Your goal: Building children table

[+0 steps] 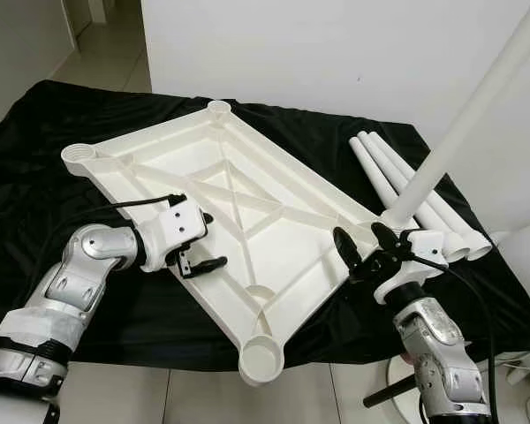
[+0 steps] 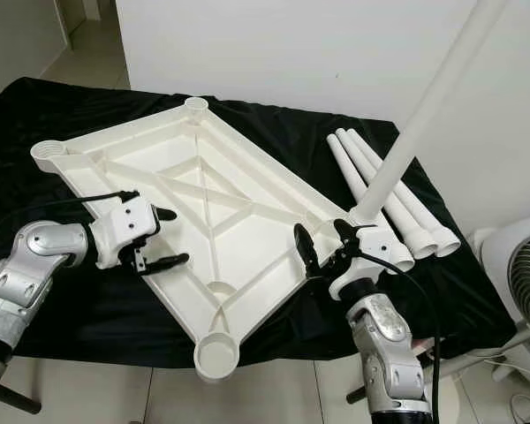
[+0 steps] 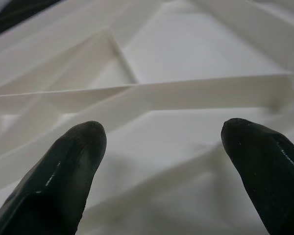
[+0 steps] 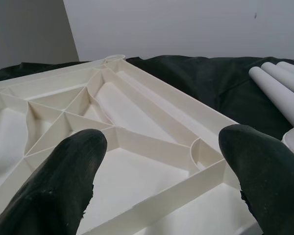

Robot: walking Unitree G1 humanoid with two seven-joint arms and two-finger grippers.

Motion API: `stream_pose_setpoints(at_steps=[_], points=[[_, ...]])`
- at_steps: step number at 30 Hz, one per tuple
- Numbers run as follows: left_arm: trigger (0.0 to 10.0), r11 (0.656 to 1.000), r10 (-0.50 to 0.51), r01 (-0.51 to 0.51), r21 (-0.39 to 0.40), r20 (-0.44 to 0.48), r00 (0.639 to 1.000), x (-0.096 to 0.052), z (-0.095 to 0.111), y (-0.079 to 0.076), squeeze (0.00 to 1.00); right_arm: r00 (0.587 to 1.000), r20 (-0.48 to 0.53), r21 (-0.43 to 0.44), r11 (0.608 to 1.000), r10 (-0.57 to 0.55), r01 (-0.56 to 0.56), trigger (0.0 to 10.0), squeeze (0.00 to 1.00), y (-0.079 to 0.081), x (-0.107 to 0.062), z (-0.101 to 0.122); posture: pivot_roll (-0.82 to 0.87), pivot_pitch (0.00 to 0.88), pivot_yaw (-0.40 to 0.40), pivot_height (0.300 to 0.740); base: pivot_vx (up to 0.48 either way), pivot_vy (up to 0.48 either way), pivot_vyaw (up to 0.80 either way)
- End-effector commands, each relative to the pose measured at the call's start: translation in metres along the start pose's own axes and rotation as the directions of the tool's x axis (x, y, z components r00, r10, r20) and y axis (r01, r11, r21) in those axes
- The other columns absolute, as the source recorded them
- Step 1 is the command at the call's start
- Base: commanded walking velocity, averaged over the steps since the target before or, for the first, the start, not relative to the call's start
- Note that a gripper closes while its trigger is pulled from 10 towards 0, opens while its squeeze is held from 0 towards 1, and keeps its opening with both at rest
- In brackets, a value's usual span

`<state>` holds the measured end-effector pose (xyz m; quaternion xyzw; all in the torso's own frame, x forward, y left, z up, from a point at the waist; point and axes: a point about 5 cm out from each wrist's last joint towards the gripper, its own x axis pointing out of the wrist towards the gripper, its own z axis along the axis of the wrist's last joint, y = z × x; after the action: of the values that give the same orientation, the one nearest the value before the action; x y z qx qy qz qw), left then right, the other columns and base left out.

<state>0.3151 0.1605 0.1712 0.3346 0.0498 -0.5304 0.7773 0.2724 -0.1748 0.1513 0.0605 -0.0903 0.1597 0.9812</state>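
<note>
The white tabletop [image 1: 238, 208] lies upside down on a black cloth [image 1: 26, 168], its ribs and round corner sockets facing up. One white leg [image 1: 464, 119] stands in the right corner socket and leans up to the right. Three loose legs [image 1: 377, 168] lie side by side on the cloth behind it. My left gripper [image 1: 208, 240] is open over the tabletop's left rim, its fingers [image 3: 63, 181] just above the ribbed inside. My right gripper [image 1: 362, 243] is open at the right corner, beside the standing leg's foot, with nothing between its fingers [image 4: 63, 181].
The near corner socket [image 1: 261, 358] overhangs the cloth's front edge above the tiled floor. A white fan [image 2: 521, 283] stands on the floor to the right. A white wall runs close behind the cloth, and a doorway opens at the far left.
</note>
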Motion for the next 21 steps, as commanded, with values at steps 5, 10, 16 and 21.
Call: stream_pose_setpoints(at_steps=[5, 10, 16, 21], points=[[10.0, 0.990, -0.132, 0.133, 0.042, -0.021, 0.991, 0.007, -0.001, -0.011, 0.00, 1.000, -0.011, -0.023, 1.000, 0.008, -0.008, 10.0, 0.00, -0.005, 0.000, 0.000, 0.05, 0.057, -0.121, 0.740, 0.000, 0.000, 0.00], [10.0, 0.985, -0.158, 0.160, 0.067, -0.029, 0.987, 0.012, 0.000, -0.014, 0.00, 1.000, -0.013, -0.026, 1.000, 0.008, -0.008, 10.0, 0.00, -0.006, -0.001, 0.000, 0.06, 0.054, -0.122, 0.740, 0.000, 0.000, 0.00], [10.0, 0.969, -0.206, 0.212, 0.125, -0.057, 0.977, 0.025, 0.004, -0.010, 0.00, 1.000, -0.013, -0.029, 0.999, 0.020, -0.020, 10.0, 0.00, -0.004, 0.001, 0.000, 0.05, 0.049, -0.112, 0.740, 0.000, 0.000, 0.00], [10.0, 0.955, -0.234, 0.243, 0.169, -0.074, 0.969, 0.030, 0.009, -0.006, 0.00, 1.000, -0.011, -0.028, 0.999, 0.025, -0.025, 10.0, 0.00, -0.002, 0.001, 0.000, 0.05, 0.050, -0.102, 0.740, 0.000, 0.000, 0.00]])
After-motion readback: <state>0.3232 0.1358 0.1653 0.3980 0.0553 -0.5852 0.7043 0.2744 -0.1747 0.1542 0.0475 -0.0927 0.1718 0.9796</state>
